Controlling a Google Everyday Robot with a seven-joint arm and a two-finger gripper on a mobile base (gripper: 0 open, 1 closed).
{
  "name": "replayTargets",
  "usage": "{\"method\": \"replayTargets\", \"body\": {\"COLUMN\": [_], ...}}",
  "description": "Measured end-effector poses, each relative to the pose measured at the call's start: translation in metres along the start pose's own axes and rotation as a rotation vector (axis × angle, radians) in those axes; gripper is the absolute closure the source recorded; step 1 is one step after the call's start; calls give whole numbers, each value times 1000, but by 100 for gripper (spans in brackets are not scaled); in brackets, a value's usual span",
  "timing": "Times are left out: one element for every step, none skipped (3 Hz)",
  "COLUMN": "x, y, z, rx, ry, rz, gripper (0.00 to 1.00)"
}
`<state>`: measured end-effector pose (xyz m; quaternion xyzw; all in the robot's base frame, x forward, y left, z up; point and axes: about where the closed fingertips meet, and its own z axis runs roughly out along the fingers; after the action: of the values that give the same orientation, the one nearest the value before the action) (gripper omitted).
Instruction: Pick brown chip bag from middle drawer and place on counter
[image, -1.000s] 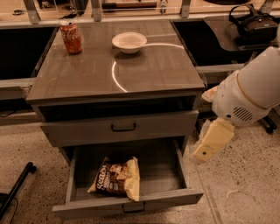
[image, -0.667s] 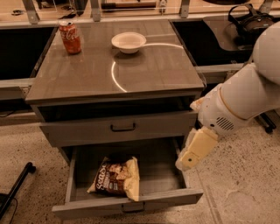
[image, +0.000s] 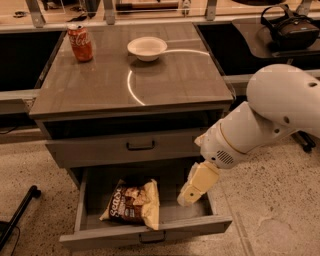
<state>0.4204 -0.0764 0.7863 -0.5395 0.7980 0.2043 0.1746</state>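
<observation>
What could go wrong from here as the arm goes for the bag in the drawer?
1. The gripper hangs over the drawer's right side, apart from the bag; reaching across, the arm might bump the closed drawer above.
2. The bag lies flat near the front wall, so a grasp could slip.
3. The counter holds a can and a bowl; a careless placement could knock them.

Noted dim warm overhead light, curved glare arc on counter (image: 100, 85), shadow inside open drawer (image: 145, 236), gripper (image: 189, 196) lit pale over its right side.
</observation>
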Motion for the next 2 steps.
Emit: {"method": "replayTargets", "body": {"x": [2, 2], "y": [-1, -1], "z": [7, 7], "rx": [-9, -9], "ry": [-6, -6], "rz": [7, 7], "gripper": [0, 0]}}
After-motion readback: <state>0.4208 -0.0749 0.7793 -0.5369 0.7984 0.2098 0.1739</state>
